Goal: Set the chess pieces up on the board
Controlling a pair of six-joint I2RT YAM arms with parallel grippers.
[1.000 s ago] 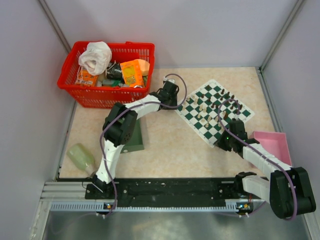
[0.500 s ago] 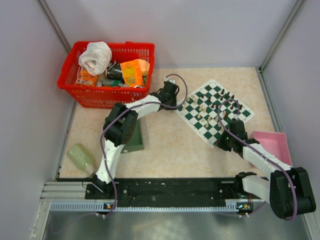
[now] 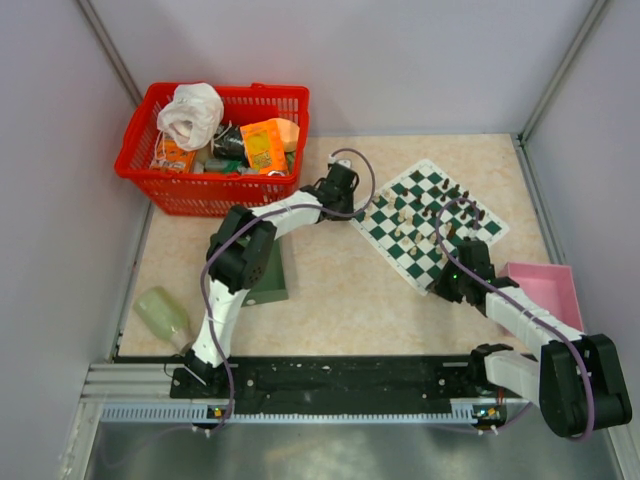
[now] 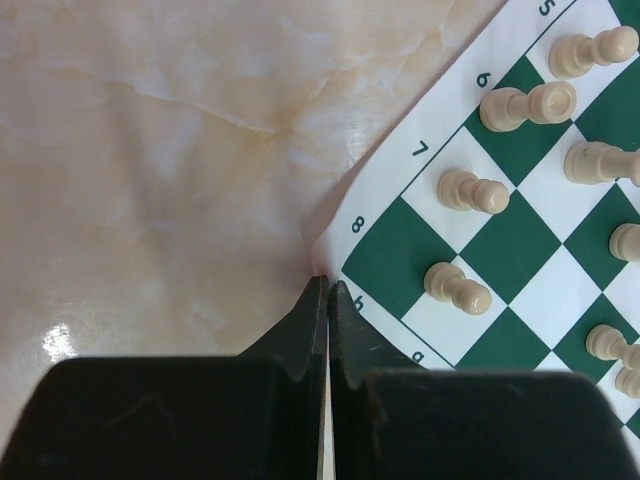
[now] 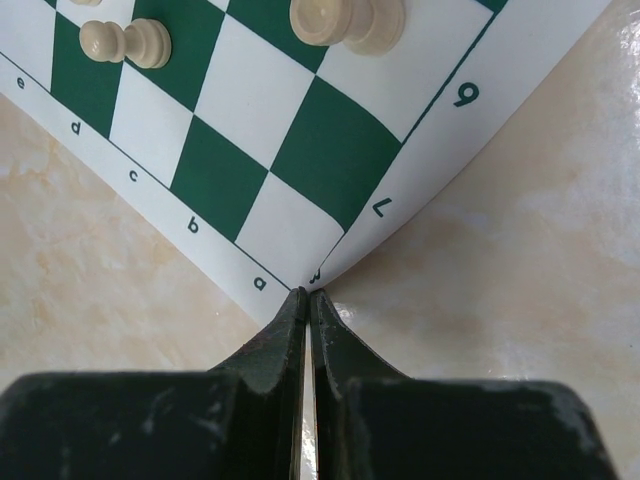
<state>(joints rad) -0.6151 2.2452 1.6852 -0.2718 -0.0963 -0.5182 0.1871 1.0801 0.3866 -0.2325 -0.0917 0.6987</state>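
Observation:
The green-and-white checked board [image 3: 420,262] lies askew at the table's right. Cream chess pieces [image 3: 400,215] and black ones [image 3: 455,200] stand on it. My left gripper [image 3: 352,212] is at the board's left corner. In the left wrist view, this gripper [image 4: 328,285] is shut on the white border of the board [image 4: 385,255], next to a cream pawn [image 4: 456,286]. My right gripper [image 3: 440,285] is at the near corner. In the right wrist view, this gripper [image 5: 307,293] is shut on the corner of the board [image 5: 335,150], which curls up. A cream pawn [image 5: 125,42] stands nearby.
A red basket [image 3: 215,145] full of odds and ends stands at the back left. A dark green tray [image 3: 270,275] lies under the left arm, with a pale green bottle [image 3: 165,312] near the front left edge. A pink tray [image 3: 545,285] sits to the right of the board.
My left gripper has closed on the board's left corner. Neither arm has visibly moved, and the right gripper keeps its hold on the near corner.

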